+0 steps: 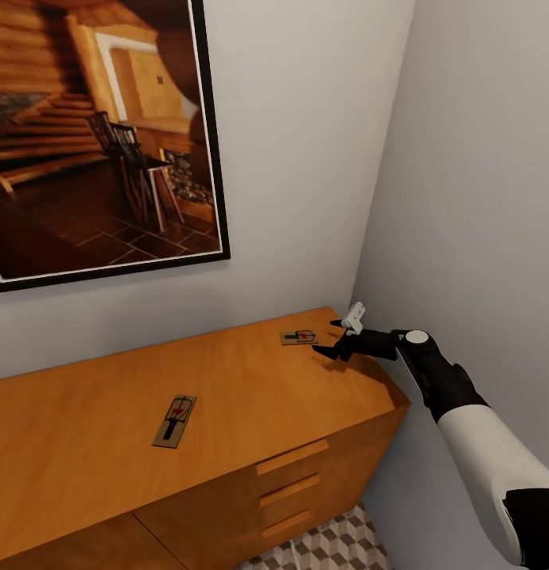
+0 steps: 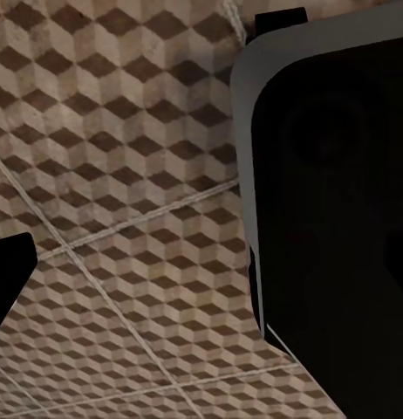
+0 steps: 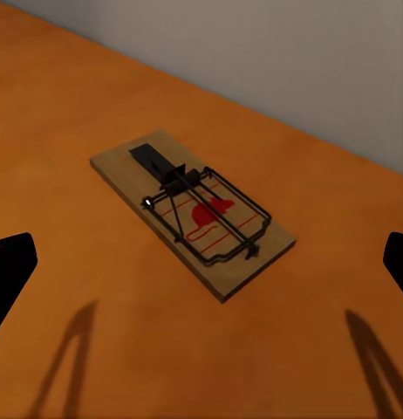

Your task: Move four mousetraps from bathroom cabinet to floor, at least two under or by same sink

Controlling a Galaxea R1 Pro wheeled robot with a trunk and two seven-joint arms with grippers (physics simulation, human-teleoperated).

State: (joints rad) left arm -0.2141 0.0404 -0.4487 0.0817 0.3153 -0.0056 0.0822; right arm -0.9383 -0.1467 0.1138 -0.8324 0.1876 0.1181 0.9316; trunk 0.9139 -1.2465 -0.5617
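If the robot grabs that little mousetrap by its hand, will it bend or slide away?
The mousetrap looks like a flat wooden board, so it probably stays stiff. It lies flat on the smooth cabinet top, so a nudge might slide it rather than tip it. It looks thin and likely light; the open right pincer may struggle to get under its edges.

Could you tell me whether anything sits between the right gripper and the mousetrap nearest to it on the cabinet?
Nothing visible does. The right gripper hangs open just beside the mousetrap near the cabinet top's far corner, with bare wood between them. The right wrist view shows the trap lying flat and unobstructed.
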